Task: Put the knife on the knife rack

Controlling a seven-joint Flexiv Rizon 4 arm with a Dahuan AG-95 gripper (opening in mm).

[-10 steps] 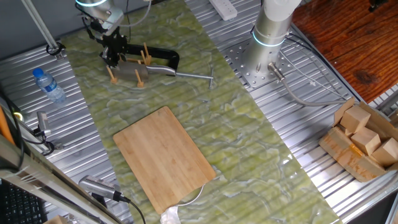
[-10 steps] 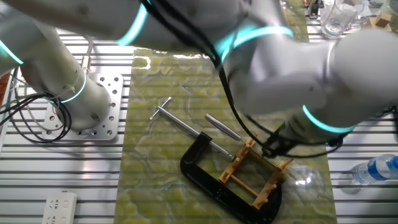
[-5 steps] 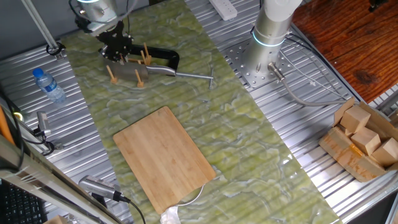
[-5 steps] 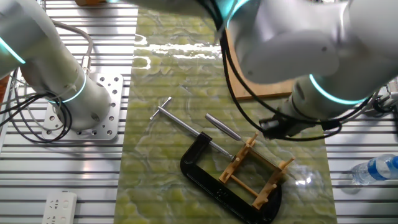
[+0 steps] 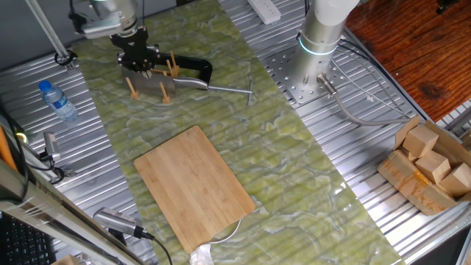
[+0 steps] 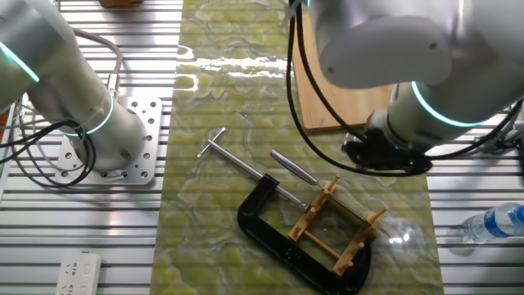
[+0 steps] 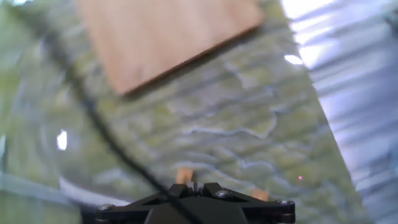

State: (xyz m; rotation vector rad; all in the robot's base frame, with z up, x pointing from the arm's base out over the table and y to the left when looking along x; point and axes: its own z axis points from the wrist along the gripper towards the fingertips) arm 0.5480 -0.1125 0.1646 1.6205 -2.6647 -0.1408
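Nearest in the one fixed view, the large rectangular bamboo cutting board [image 5: 195,184] lies flat on the green marbled cloth, well apart from the work, and poses no risk.

Beyond it, at the far left of the cloth, the cleaver with the broad grey steel blade and slim silver handle [image 5: 153,86] lies among the upright dowel pegs of the small light-brown wooden knife rack [image 5: 165,96]. Its handle juts out to the right toward the black C-clamp with the steel bar [image 5: 193,67], which sits right against the rack. The placing looks essentially done. As the handle overhangs, a knock could tip the cleaver out or slide it onto the clamp.

Just past the rack, the black two-finger gripper [image 5: 137,65] hangs close over its far-left pegs. Whether its fingers are apart or together cannot be told; the hand view shows only its body and two peg tips. A sideways move from here might catch a peg and drag the light rack, cleaver and all. A straight lift seems safest.
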